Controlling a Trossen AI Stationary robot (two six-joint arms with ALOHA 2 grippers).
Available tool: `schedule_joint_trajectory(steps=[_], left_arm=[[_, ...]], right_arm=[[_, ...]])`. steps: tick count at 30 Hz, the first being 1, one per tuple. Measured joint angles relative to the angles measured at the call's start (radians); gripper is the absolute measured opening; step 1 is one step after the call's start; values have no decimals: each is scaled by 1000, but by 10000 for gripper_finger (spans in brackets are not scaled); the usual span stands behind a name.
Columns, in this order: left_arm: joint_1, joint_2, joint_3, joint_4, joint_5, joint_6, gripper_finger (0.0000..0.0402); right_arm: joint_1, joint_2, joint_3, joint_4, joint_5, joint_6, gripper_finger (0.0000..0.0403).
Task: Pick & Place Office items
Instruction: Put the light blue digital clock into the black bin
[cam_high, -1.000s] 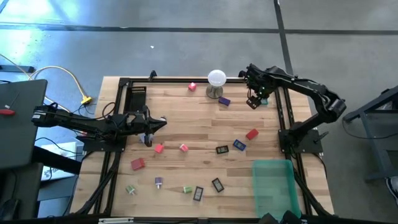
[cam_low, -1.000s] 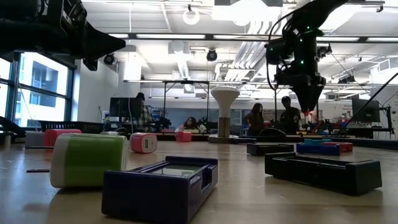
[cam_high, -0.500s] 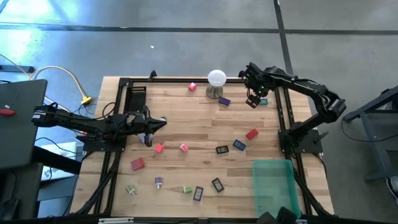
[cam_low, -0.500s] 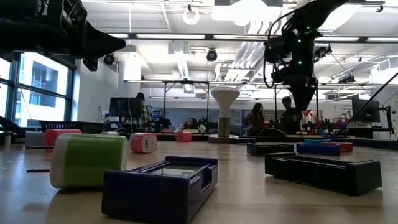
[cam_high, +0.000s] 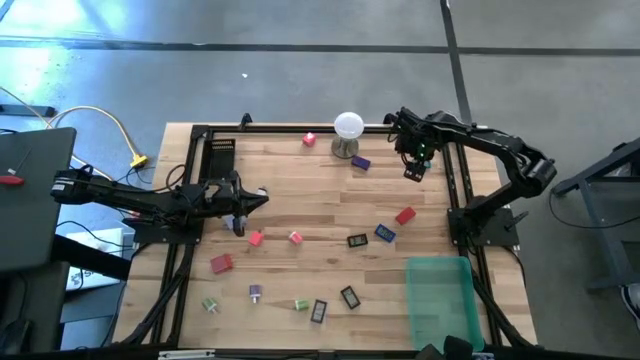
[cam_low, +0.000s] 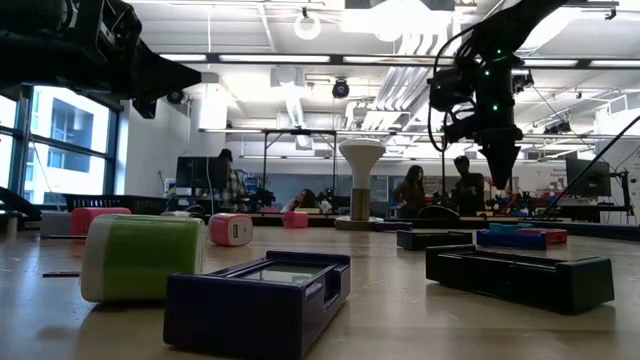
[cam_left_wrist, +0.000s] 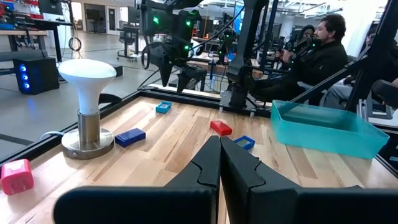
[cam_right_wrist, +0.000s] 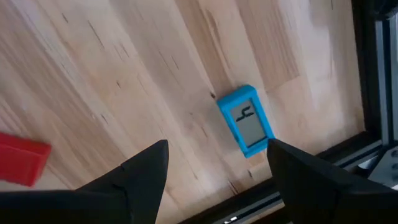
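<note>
Small office items lie scattered on the wooden table (cam_high: 300, 200). Among them are a light-blue piece with a grey window (cam_right_wrist: 246, 120), a red block (cam_high: 405, 215), a purple block (cam_high: 361, 162) and a pink one (cam_high: 309, 140). My right gripper (cam_right_wrist: 217, 146) hangs open at the far right, pointing down, above the light-blue piece (cam_left_wrist: 163, 107) and clear of it. In the left wrist view my right gripper (cam_left_wrist: 177, 71) stands well above the wood. My left gripper (cam_high: 262, 194) is shut, level and holds nothing at the table's left.
A white ball lamp on a metal stand (cam_high: 347, 128) stands at the far edge, left of my right gripper. A teal bin (cam_high: 440, 295) sits at the near right. The black frame rail (cam_right_wrist: 367, 68) runs close beside the light-blue piece. More pieces lie near the front (cam_high: 319, 311).
My right gripper has rolled about its downward-pointing line above the light-blue piece, staying open. The pieces on the table have kept their places.
</note>
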Motion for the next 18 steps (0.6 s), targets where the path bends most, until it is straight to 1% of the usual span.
schedule_joint_trajectory(steps=[5,9,14,18], left_arm=[[0,0,0,0,0,-11,1],[0,0,0,-7,1,-19,1],[0,0,0,-11,2,-35,1],[0,0,0,-12,2,-38,1]], right_arm=[[0,0,0,-1,11,-131,261],[-1,0,-14,1,10,-197,261],[-1,5,-64,5,8,-211,261],[0,5,-97,49,10,-231,261]])
